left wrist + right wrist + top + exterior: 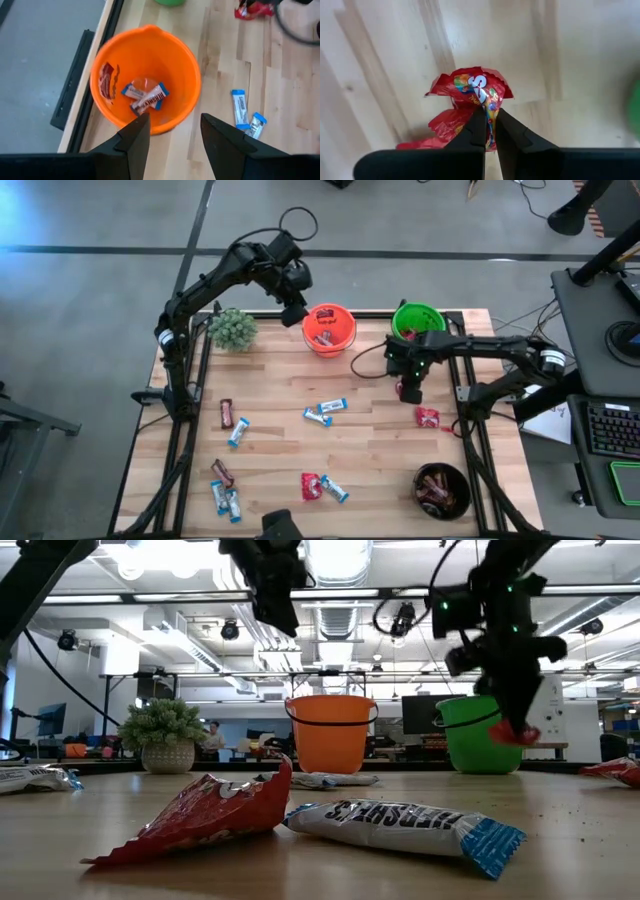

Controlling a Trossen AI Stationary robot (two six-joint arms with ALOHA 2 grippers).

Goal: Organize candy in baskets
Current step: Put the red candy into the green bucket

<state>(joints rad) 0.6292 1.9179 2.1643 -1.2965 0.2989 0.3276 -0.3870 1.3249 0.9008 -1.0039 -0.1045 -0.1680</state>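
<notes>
Red, shiny and crumpled, the candy packet hangs pinched in the right gripper, its lower half hidden behind the fingers; left gripper gapes empty over the orange pail.

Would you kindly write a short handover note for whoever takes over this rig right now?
Right gripper: shut on a red candy packet, lifted beside the green pail.
Left gripper: open, empty, above the orange pail.
Done: some candies lie in the orange pail and the black bowl.
Left: the held packet, plus red, blue and brown candies scattered on the table.
</notes>
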